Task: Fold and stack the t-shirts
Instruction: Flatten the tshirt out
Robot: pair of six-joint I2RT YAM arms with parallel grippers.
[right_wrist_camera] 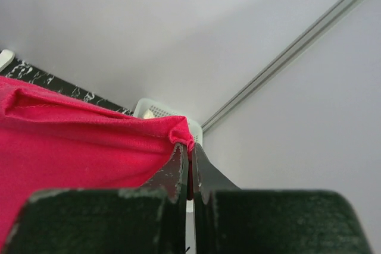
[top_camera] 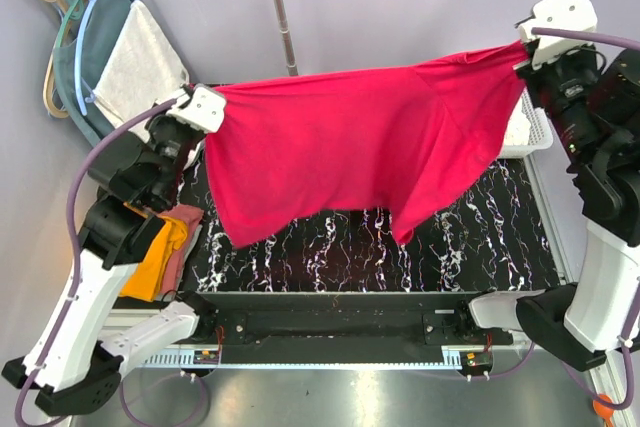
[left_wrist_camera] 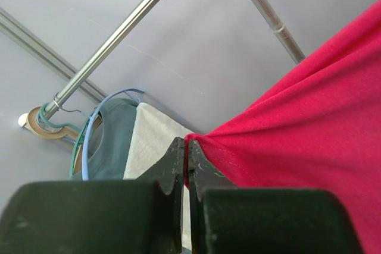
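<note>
A red t-shirt [top_camera: 350, 147] hangs stretched in the air between my two grippers, above the black marbled table [top_camera: 480, 247]. My left gripper [top_camera: 215, 97] is shut on the shirt's left corner; the left wrist view shows its jaws [left_wrist_camera: 189, 147] pinching the red cloth [left_wrist_camera: 309, 123]. My right gripper [top_camera: 522, 52] is shut on the shirt's right corner; the right wrist view shows its jaws [right_wrist_camera: 190, 150] clamped on a bunched fold of the shirt [right_wrist_camera: 77, 141]. The shirt's lower edge hangs loose above the table.
A pile of orange and pink cloth [top_camera: 165, 242] lies at the table's left edge. A white basket [top_camera: 530, 127] stands at the right behind the shirt. A metal rack [top_camera: 280, 7] with hangers and hung garments [top_camera: 120, 57] stands at the back left.
</note>
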